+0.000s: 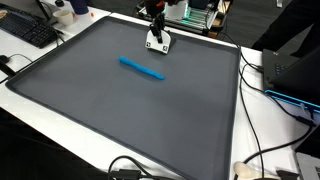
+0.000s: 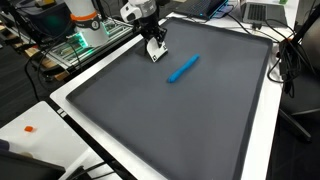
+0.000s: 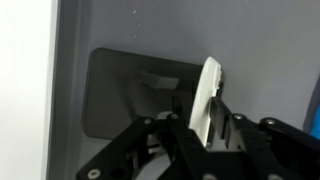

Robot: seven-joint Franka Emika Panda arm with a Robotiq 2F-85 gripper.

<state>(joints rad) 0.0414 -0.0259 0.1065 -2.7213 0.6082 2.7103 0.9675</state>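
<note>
My gripper (image 1: 156, 34) (image 2: 152, 38) stands at the far edge of a dark grey mat (image 1: 120, 115) (image 2: 170, 125), pointing down. Its fingers are still closing around a flat white block (image 1: 157, 44) (image 2: 156, 51) that stands on edge, slightly tilted, touching the mat. In the wrist view the block (image 3: 208, 95) rises between the black fingers of the gripper (image 3: 205, 128), and a flat black plate shows behind it. A blue marker (image 1: 141, 69) (image 2: 183, 68) lies flat on the mat a short way from the gripper, untouched.
A white table rim (image 1: 250, 120) (image 2: 60, 110) surrounds the mat. A keyboard (image 1: 30, 30), a laptop (image 1: 295, 72) and cables (image 1: 262, 160) lie beside it. Equipment with green lights (image 2: 75, 45) stands behind the arm, and a small orange item (image 2: 30, 128) lies on the table.
</note>
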